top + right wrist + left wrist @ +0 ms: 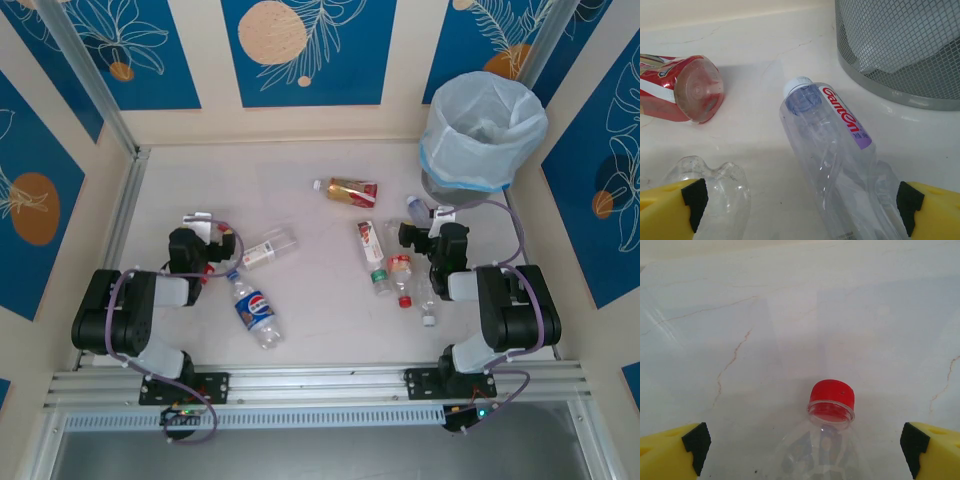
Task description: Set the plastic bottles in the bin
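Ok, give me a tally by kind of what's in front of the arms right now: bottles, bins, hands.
Plastic bottles: 8 as far as I can separate them from above, one between open fingers on the left
Bin: 1
Hands: 2, the left hand and the right hand, both open
Total: 11

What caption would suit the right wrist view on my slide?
Open right tool over a clear white-capped bottle lying beside the grey mesh bin, a red-labelled bottle at left.
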You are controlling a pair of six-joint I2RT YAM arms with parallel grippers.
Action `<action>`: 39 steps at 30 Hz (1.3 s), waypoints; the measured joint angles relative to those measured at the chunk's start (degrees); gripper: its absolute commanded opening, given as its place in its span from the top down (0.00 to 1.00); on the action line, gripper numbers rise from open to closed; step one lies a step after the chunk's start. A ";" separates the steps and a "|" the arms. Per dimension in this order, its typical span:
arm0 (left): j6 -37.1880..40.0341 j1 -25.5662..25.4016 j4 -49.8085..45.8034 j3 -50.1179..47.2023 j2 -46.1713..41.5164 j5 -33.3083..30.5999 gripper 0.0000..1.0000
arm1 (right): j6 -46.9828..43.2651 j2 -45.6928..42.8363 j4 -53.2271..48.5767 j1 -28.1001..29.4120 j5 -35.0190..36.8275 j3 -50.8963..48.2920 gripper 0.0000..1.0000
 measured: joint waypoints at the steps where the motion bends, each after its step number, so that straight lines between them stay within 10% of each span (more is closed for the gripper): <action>1: 0.00 0.00 0.00 0.00 0.00 0.00 0.01 | 0.00 0.00 0.00 0.00 0.00 0.00 0.01; 25: 0.02 0.00 -0.48 0.11 -0.04 0.04 0.01 | -0.46 -0.07 -0.15 0.02 -0.72 0.00 0.01; 39: -3.08 -1.07 -23.12 9.03 -13.88 -6.49 0.01 | -0.28 -16.31 -19.54 2.62 -2.69 5.92 0.01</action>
